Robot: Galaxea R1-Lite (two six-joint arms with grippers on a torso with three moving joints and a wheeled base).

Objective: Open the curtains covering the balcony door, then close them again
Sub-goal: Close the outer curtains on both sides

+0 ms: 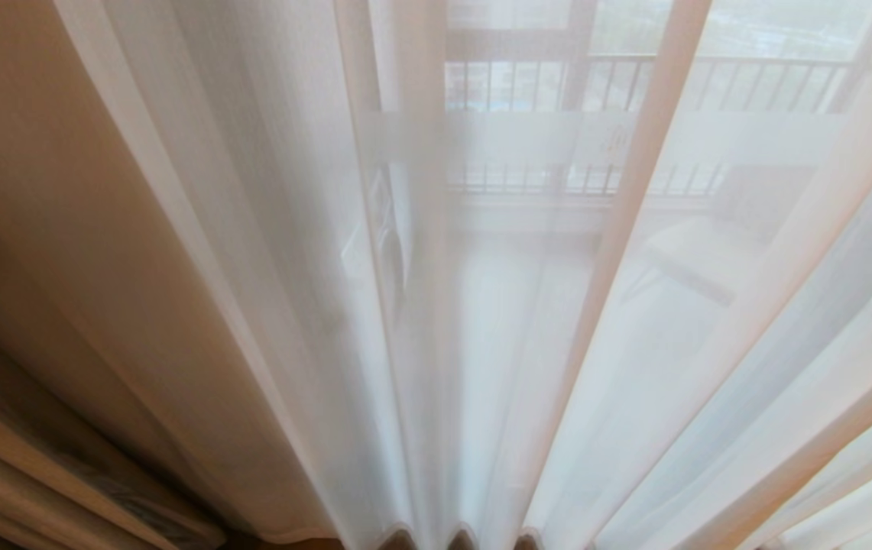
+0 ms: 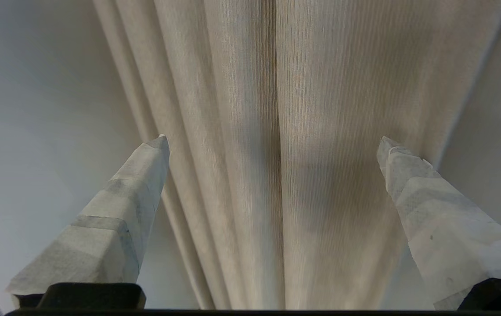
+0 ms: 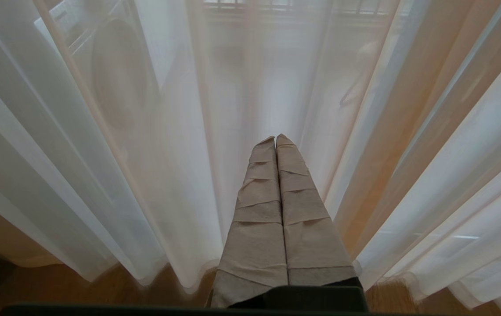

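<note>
Two fingers of the left gripper (image 2: 272,145) stood spread wide, straddling upright folds of the opaque curtains (image 2: 303,153) just beyond them, gathered at the scene's left; the right gripper (image 3: 275,139), pressed together, idled before the sheers (image 3: 153,131)

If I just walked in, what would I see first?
The white sheers fill nearly the whole head view, and through them a black balcony railing shows hazily. At the far left hangs the thick beige curtain. The left gripper is open wide in front of the beige folds, while the right gripper is shut and points at the sheers.
</note>
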